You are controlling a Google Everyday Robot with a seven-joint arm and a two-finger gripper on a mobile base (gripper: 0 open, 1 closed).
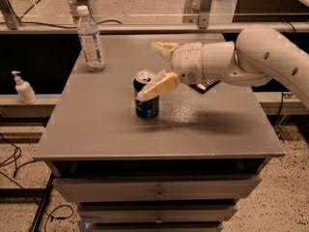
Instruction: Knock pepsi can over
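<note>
The pepsi can (146,100) stands on the grey table (96,129) near its middle, dark blue with a silver top, leaning slightly left. My gripper (150,70) reaches in from the right, open, its two cream fingers spread wide. The near finger (159,87) lies across the can's upper front and touches it. The far finger (163,49) points away behind the can. Nothing is held.
A clear plastic water bottle (90,38) stands at the table's back left. A flat black wrapper (206,84) lies partly hidden under my arm. A white pump bottle (23,87) sits on a lower shelf to the left. Drawers are below the tabletop.
</note>
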